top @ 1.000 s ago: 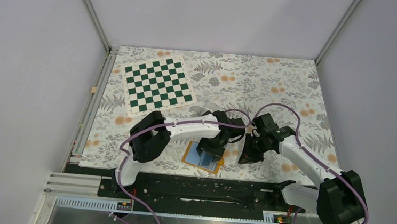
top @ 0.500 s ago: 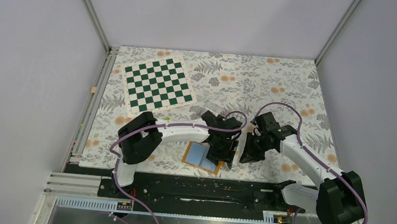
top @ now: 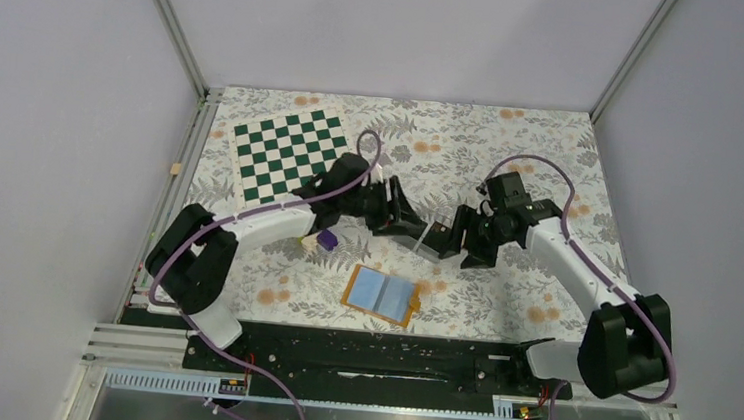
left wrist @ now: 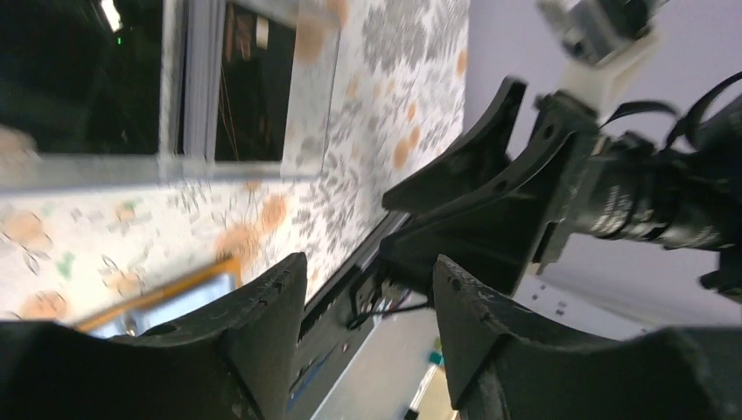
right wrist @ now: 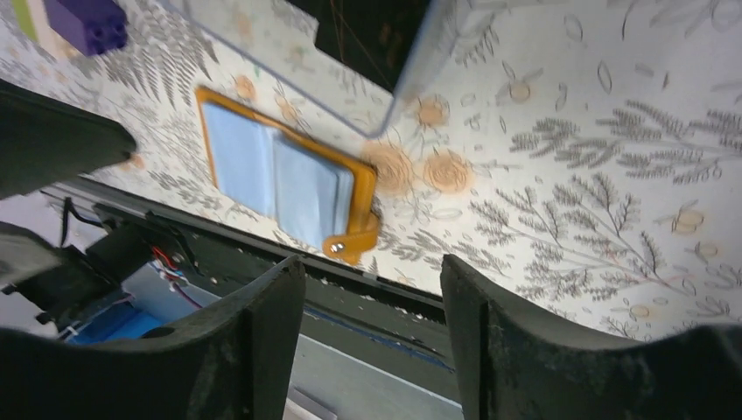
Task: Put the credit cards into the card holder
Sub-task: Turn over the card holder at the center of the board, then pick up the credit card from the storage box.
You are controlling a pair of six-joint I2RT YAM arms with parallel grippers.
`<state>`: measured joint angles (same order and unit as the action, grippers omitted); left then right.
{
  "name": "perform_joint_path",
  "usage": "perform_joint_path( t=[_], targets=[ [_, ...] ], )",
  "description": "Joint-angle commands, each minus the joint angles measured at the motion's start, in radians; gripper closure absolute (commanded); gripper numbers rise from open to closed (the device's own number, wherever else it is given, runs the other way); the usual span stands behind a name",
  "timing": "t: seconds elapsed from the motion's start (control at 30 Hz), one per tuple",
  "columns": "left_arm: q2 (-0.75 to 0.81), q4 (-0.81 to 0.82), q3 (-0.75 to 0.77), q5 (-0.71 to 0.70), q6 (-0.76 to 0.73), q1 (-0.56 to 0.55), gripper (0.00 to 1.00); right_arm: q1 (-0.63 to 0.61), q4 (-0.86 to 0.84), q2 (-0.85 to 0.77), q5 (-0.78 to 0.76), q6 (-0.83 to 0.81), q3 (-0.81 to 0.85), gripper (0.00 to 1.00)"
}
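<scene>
No readable text, label or number appears anywhere.

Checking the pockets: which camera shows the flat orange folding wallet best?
Right wrist: the orange folding wallet lies open, large, light blue pockets and snap tab clear. Top external shows it whole but small; left wrist catches only a blurred corner.

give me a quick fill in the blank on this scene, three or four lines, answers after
The orange wallet lies ___, with its blue pockets facing up.
The checkered mat has white and ___ squares.
The small block near the mat is ___.
The right fingers are spread apart and hold ___.
Missing words: open; green; purple; nothing.
</scene>
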<state>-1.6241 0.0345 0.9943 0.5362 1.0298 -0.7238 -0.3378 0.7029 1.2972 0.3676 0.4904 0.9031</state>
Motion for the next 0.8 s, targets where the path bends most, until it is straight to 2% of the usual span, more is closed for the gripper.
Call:
perform_joint_path(
  t=[0.0,0.1,0.17,0.23,0.33,0.53,0.77],
  targets=[
    [-0.064,0.038,0.139,0.110,-0.032,0.080,0.48,0.033,-0.014,0.104,0.041,-0.015,0.121,0.34],
    [-0.209,-0.296,0.416,0.064,-0.190,0.080,0.54,0.046,-0.012,0.201,0.030,-0.014,0.190,0.35],
    [-0.307,-0.443,0.547,0.051,-0.249,0.080,0.62,0.047,-0.008,0.259,0.021,-0.012,0.228,0.38],
    [-0.378,-0.515,0.618,0.041,-0.275,0.080,0.67,0.048,0.010,0.316,0.006,-0.022,0.263,0.44],
    [-0.443,-0.552,0.661,0.038,-0.286,0.073,0.70,0.047,0.031,0.377,-0.016,-0.043,0.299,0.50],
    [-0.511,-0.594,0.712,0.006,-0.309,0.028,0.72,0.048,0.031,0.399,-0.022,-0.063,0.300,0.63],
    [-0.553,-0.632,0.739,-0.059,-0.329,0.008,0.73,0.048,0.031,0.405,-0.015,-0.075,0.295,0.66]
  ],
)
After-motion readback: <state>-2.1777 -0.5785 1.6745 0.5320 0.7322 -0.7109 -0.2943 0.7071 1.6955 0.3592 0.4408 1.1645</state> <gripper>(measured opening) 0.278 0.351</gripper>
